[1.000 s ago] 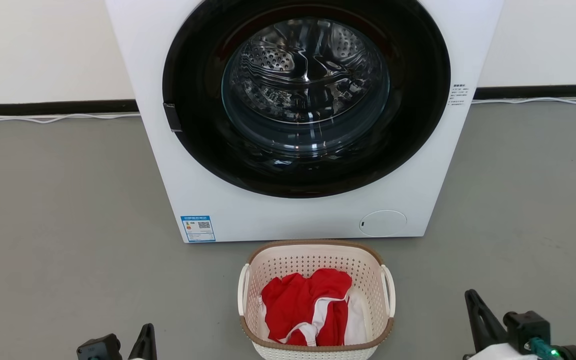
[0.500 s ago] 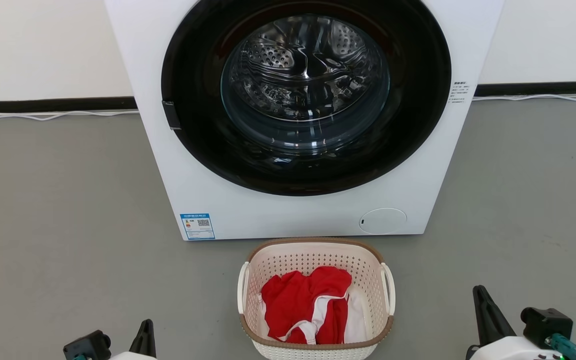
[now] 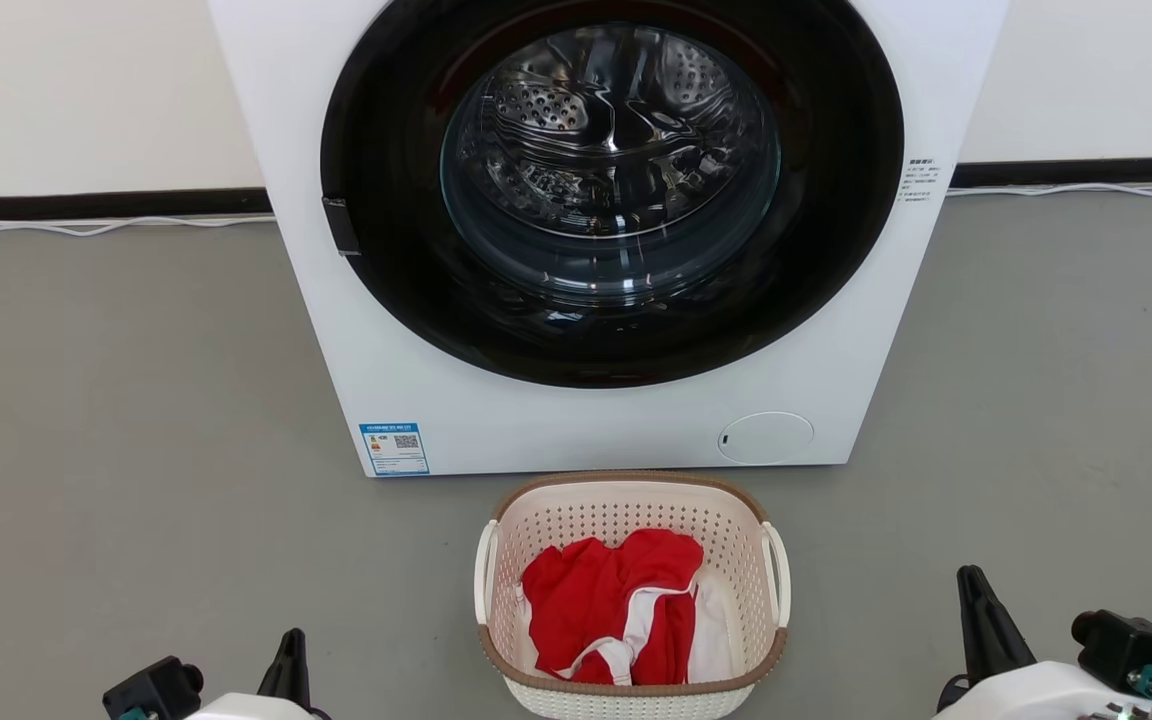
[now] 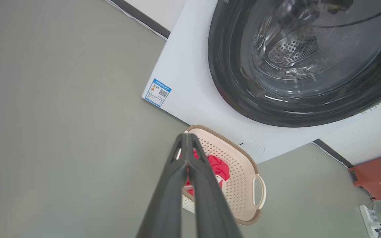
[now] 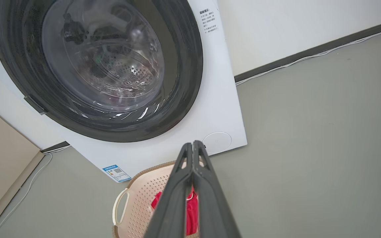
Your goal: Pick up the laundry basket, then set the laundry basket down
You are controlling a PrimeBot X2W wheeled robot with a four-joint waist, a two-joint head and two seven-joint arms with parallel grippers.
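Laundry basket (image 3: 626, 515) on grey floor (image 3: 136, 400), just before front-loading washer (image 3: 596, 425) — red-and-white garment (image 3: 591, 600) inside. Left gripper (image 4: 186, 137) and right gripper (image 5: 193, 144) clear of it — fingers pressed together, empty

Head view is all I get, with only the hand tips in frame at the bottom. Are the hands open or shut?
Observer: The left wrist view shows the left hand shut, fingers pressed together with nothing between them.
Operator: And the right?
Observer: The right hand is shut and empty too, by its own wrist view.
Operator: Anything outside my frame?
Observer: A red-orange box sits on the floor, off to the right of the washer.
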